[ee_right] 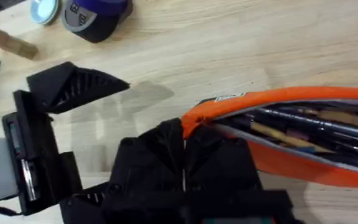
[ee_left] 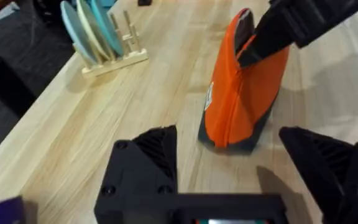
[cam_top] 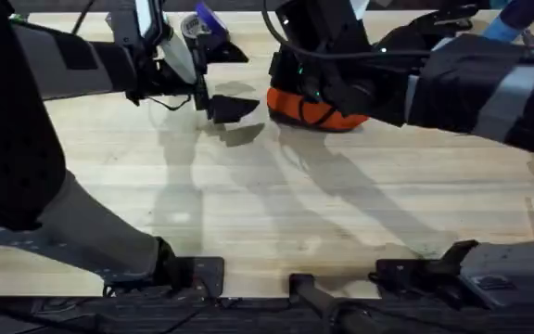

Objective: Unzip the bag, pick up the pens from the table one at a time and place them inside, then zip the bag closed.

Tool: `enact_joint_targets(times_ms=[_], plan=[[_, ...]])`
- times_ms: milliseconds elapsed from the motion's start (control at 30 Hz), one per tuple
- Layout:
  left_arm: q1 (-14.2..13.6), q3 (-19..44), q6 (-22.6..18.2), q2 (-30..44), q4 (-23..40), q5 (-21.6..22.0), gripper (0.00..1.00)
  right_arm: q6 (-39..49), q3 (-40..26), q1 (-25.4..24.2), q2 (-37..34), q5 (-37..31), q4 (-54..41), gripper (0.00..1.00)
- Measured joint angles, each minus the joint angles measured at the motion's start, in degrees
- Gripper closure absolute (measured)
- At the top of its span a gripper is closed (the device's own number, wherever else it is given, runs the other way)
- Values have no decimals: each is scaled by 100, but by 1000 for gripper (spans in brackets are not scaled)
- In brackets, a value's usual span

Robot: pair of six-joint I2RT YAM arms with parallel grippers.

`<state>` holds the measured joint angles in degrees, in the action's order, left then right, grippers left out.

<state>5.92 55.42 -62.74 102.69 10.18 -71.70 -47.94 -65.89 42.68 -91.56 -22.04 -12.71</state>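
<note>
Orange bag [cam_top: 315, 109] sits at the far middle of the desk [cam_top: 276, 213], mouth open, with several pens [ee_right: 303, 127] visible inside. My read: unzip and loading look done, zipping closed is left. Right gripper [ee_right: 184, 146] is pinched together on the bag's end at the zipper, probably the pull, though the pull itself is hidden behind the fingers. Left gripper [ee_left: 229, 162] hovers just beside the bag, spread apart, empty. In the overhead view the right arm covers most of the bag. Can't tell whether a pen is left on the desk.
</note>
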Motion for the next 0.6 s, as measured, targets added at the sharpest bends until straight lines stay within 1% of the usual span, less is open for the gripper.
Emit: enact_joint_targets(times_ms=[167,300,400,600], plan=[[-235,0,219,62,-248,-83,7,2,0,0,-1,0,-2,971],[-383,0,621,217,-654,-115,8,2,0,0,-1,0,-2,971],[-436,0,862,360,-803,-118,7,2,0,0,-1,0,-2,971],[-593,0,1068,492,-946,-118,4,1,0,0,-1,0,-2,971]])
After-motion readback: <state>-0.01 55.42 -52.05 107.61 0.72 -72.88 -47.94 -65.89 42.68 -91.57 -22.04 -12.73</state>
